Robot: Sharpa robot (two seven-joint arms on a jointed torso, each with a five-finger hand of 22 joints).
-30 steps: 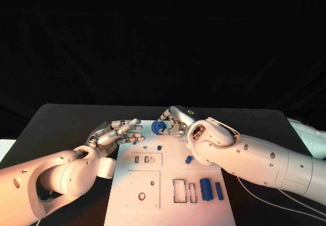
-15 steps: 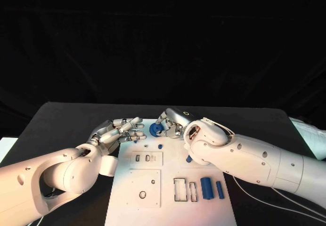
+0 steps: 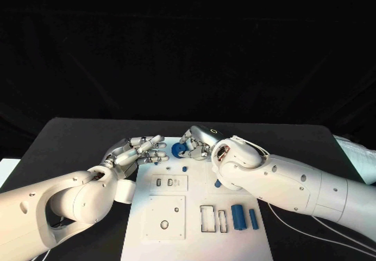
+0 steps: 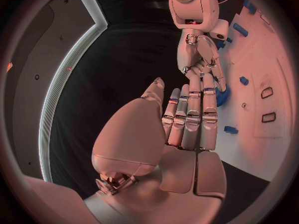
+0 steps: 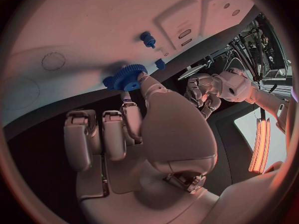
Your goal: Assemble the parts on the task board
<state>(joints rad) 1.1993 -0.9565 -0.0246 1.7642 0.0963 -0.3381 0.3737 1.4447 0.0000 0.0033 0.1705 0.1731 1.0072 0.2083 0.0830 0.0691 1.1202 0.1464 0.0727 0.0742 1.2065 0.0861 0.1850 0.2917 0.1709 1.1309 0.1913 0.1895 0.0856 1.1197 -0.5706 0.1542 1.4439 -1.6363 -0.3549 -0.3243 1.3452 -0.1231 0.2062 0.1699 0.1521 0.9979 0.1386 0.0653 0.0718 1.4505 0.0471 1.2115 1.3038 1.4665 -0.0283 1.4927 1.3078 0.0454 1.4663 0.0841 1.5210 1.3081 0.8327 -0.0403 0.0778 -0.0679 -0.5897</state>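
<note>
Right hand pinches a blue gear near the task board's far edge, gear face tilted up. Left hand hovers beside it, fingers nearly straight, holding nothing.

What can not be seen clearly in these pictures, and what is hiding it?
- Head view: the right hand covers part of the blue gear; whether the gear is seated on the task board cannot be told.
- Head view: the left hand hides the board's edge beneath it.

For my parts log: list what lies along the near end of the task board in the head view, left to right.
Oval hole in the square panel → large rectangular slot → narrow slot → wide blue block → slim blue block.
</note>
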